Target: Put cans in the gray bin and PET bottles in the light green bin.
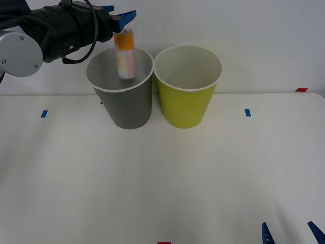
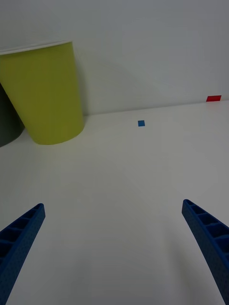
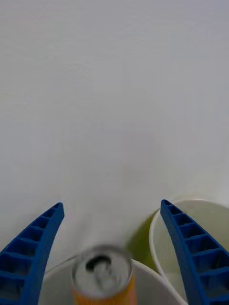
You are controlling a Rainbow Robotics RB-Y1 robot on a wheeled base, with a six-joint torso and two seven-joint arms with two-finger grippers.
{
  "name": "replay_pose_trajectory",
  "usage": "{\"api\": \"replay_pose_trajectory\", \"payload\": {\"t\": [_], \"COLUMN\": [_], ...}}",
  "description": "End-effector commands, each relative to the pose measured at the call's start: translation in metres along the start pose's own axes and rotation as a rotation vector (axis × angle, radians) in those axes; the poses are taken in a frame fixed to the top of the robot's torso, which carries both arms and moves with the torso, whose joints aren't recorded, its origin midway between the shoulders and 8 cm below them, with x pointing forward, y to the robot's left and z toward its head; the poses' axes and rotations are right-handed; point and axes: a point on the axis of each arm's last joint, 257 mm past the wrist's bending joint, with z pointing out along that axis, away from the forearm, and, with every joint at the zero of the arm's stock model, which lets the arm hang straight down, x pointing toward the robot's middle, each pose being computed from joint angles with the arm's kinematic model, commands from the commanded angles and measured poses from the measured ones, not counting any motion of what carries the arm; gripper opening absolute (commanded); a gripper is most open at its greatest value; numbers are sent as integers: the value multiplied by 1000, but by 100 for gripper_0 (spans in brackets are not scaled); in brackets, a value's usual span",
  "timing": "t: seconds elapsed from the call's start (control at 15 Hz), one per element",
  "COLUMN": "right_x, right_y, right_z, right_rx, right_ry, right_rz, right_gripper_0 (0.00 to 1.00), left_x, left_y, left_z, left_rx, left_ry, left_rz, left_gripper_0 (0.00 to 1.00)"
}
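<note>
Can (image 1: 124, 55) hangs upright, blurred, half inside the gray bin (image 1: 122, 104) rim. My left claw (image 1: 123, 18) sits above it, wide open, holding nothing. My right claw (image 2: 114, 248) is open low over bare worktop (image 1: 162, 183).

The left arm reaches in from the upper left, black-sleeved with a gray joint, its tool (image 1: 122, 16) held high with the blue fingers spread apart. The right tool (image 1: 291, 234) sits low at the near right edge, fingers (image 2: 210, 233) wide apart.
</note>
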Motion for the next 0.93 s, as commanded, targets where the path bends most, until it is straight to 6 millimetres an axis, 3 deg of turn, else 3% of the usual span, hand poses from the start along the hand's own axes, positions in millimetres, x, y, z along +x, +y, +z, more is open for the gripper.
{"api": "replay_pose_trajectory", "payload": {"t": [0.07,0.53,0.73,0.93], "right_x": [0,0,0,0], "right_y": [0,0,0,0], "right_z": [0,0,0,0], "right_rx": [0,0,0,0], "right_ry": [0,0,0,0], "right_rz": [0,0,0,0], "right_gripper_0": [100,100,100,100], "left_x": [-3,0,-8,-12], "left_y": [-1,-10,-11,-7], "left_z": [-3,-10,-42,-92], "left_rx": [17,59,96,73], "left_ry": [0,49,163,183], "left_rz": [-44,-81,-78,-23], "left_gripper_0": [100,100,100,100]}}
